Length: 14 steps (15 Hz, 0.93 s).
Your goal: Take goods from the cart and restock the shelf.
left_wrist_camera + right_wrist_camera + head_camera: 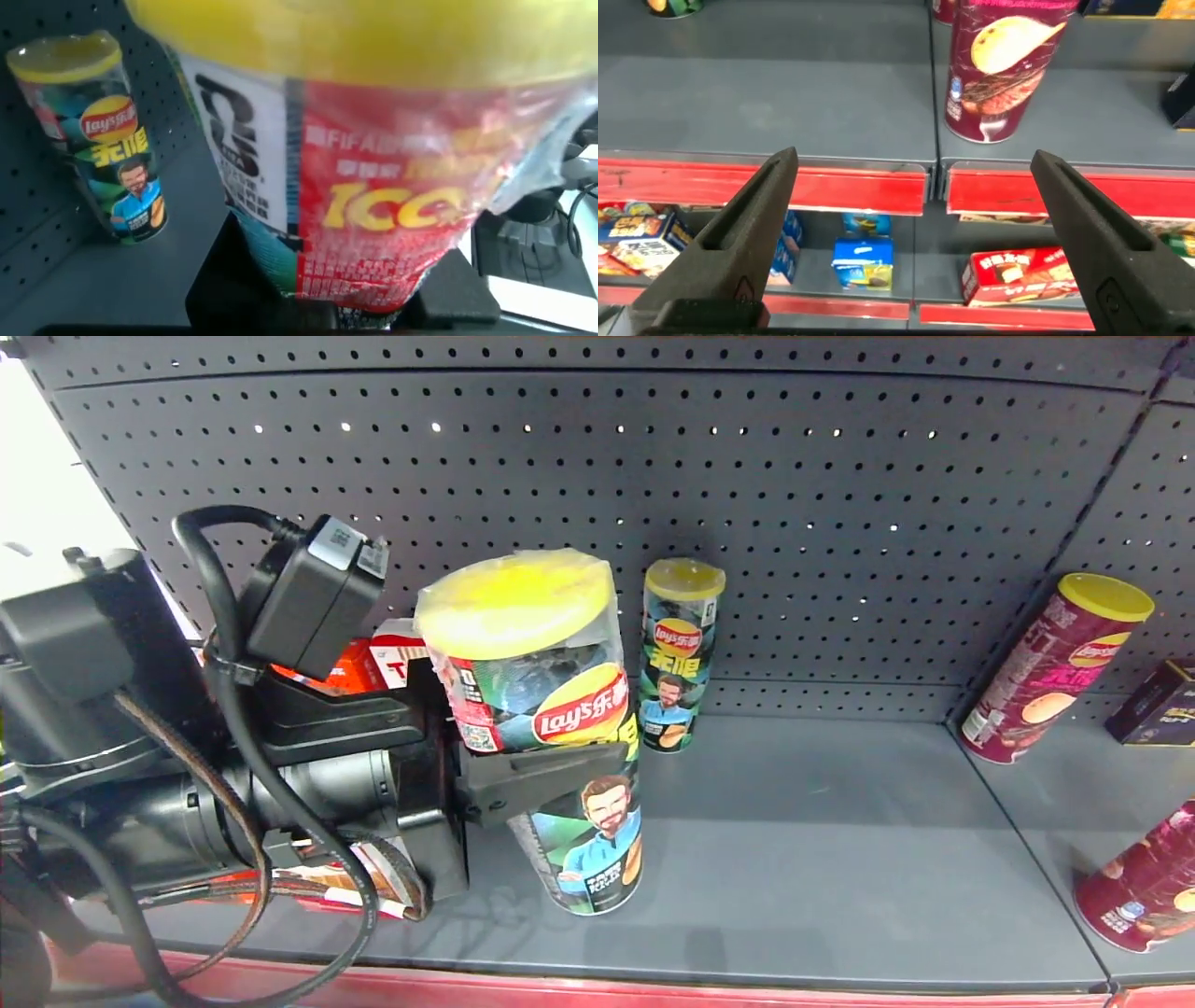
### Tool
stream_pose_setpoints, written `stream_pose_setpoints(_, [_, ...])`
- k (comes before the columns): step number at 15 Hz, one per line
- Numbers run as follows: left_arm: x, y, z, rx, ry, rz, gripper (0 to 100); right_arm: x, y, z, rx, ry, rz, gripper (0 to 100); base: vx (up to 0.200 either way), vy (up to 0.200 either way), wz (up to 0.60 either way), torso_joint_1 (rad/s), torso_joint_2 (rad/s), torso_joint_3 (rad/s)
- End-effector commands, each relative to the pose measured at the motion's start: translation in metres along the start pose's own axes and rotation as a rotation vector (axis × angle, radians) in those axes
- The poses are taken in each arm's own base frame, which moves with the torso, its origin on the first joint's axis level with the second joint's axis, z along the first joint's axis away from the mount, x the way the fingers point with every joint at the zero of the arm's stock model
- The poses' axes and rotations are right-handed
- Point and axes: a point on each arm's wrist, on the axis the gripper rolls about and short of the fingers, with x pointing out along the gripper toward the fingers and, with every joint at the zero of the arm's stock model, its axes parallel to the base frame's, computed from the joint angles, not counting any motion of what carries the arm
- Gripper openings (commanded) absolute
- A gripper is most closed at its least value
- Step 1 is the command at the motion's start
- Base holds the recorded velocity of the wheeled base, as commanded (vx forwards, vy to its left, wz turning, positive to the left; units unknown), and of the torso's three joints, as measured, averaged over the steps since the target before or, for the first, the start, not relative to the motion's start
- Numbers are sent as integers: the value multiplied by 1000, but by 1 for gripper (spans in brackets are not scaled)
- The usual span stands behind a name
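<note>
Closest to the camera, the left tool (pixel 551 761) is clamped around the middle of a tall chip canister (pixel 560 709) with a yellow lid. It holds this canister over the front part of the shelf (pixel 840 821), near the red front strip (pixel 653 994). I cannot tell whether the bottom of the canister already touches the shelf; it looks a little tilted, with the lid leaning toward the arm. The main risk, in my judgement, follows from this: if the fingers let go before the base sits flat, the tall narrow canister can tip, roll and fall over the front edge, which is close. A second chip canister (pixel 680 653) of the same kind stands upright at the back, against the pegboard (pixel 747 476), just behind the held one and to its right; a push toward the back that drifts to the right can knock it down. The wrap on the held canister looks loose and shiny, so the grip may slip. The right tool (pixel 913 163) hangs before the shelf edge with jaws wide apart and nothing in them, near a maroon canister (pixel 999 70); a careless move there could hit it.
</note>
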Motion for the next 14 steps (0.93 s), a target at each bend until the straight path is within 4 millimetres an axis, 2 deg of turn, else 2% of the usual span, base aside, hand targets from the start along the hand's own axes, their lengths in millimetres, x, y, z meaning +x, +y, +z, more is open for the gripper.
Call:
stream_pose_setpoints(1, [-1,2,-2,-5,7,9,0,0,0,0,0,1,0,100,0,0,0,0,0,0])
stream_pose_setpoints(5, [-8,6,-5,-7,10,43,0,4,0,1,-10,55,20,100,0,0,0,0,0,0])
stream_pose_setpoints(6, [-8,6,-3,-5,8,47,0,-1,0,26,-20,-16,40,100,0,0,0,0,0,0])
stream_pose_setpoints(7, [-7,7,-1,-5,2,49,0,-2,1,83,-10,-41,101,100,0,0,0,0,0,0])
stream_pose_setpoints(8, [-7,7,-1,-3,-1,48,0,8,2,95,-16,58,169,100,0,0,0,0,0,0])
stream_pose_setpoints(9, [-6,7,0,-3,-3,48,0,5,4,108,-30,23,232,100,0,0,0,0,0,0])
stream_pose_setpoints(10, [-6,8,1,-1,-6,46,0,9,6,110,-43,38,337,100,0,0,0,0,0,0])
stream_pose_setpoints(12, [-5,9,1,-2,-6,46,0,24,8,119,-55,86,393,100,0,0,0,0,0,0])
stream_pose_setpoints(14, [-6,12,1,-1,-5,59,0,41,9,136,-62,118,436,100,0,0,0,0,0,0])
